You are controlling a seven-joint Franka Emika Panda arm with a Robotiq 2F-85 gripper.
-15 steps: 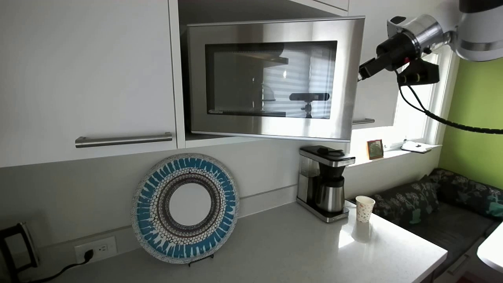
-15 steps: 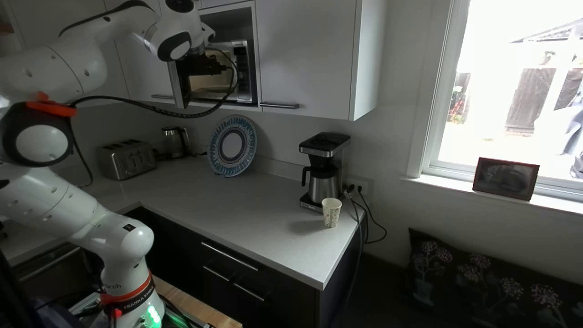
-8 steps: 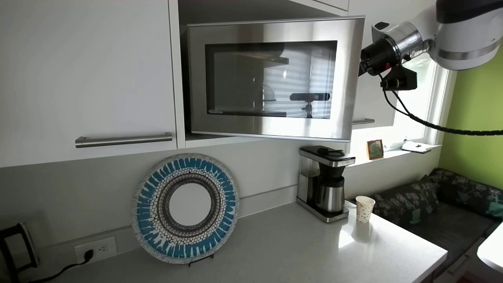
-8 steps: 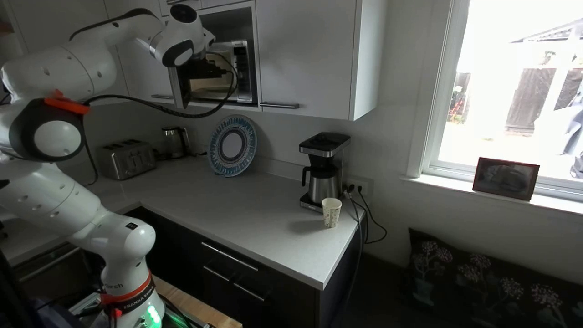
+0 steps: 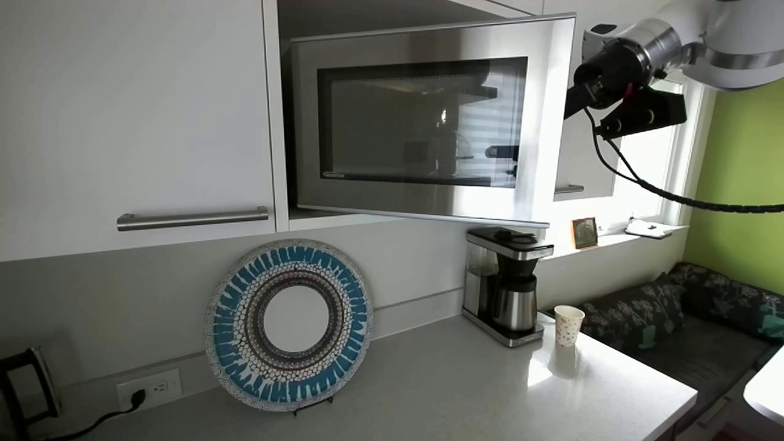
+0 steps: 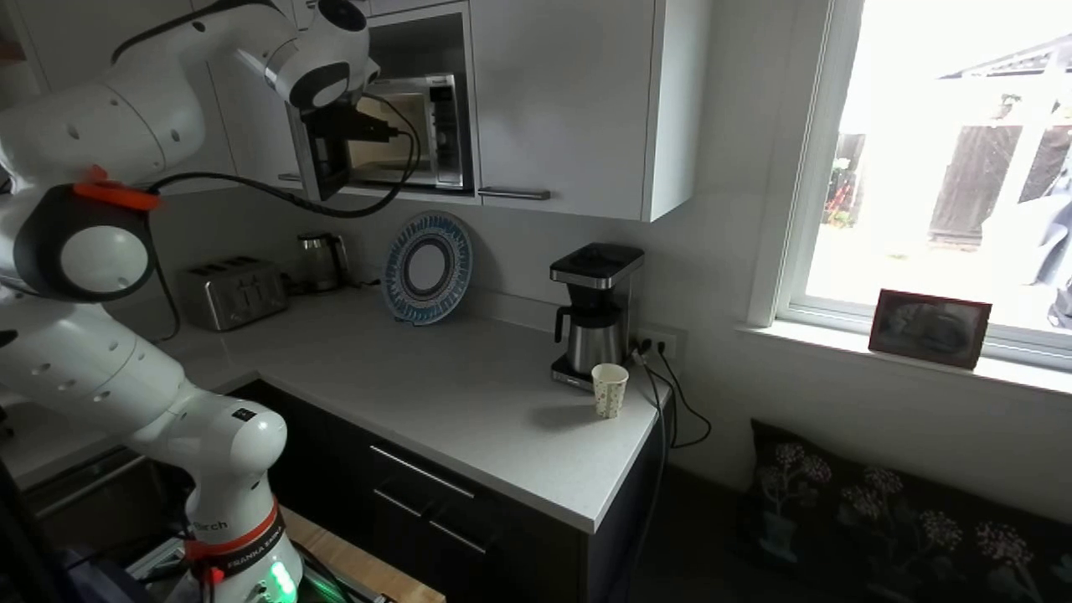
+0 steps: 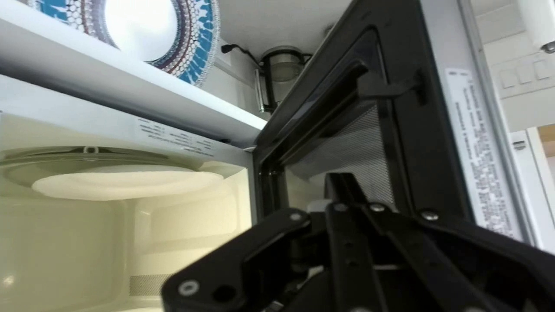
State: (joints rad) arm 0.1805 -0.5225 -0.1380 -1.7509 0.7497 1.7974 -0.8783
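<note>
My gripper [image 7: 341, 178] is shut, its black fingertips pressed together with nothing between them. It points at the inner face of the microwave door [image 7: 433, 143], which stands ajar; whether the tips touch it I cannot tell. A hooked latch [image 7: 377, 86] sticks out of that face. Beside the gripper lies the lit microwave interior [image 7: 86, 247], holding a cream plate [image 7: 125, 184] on a glass turntable; this view appears upside down. In an exterior view the door's steel front [image 5: 422, 202] hides the fingertips. The microwave [image 6: 446, 134] sits in a cabinet niche.
A white cabinet [image 6: 561, 100] adjoins the niche. Below, on the counter [image 6: 469, 402], are a patterned blue plate [image 6: 459, 268], a coffee maker [image 6: 596, 264], a paper cup [image 6: 610, 394], a toaster [image 6: 233, 293] and a kettle. A black cable [image 5: 680, 191] hangs from the wrist.
The arm first reached in behind the door, then drew back partway. Over the last half second the microwave door has swung a little wider, away from its cabinet.
</note>
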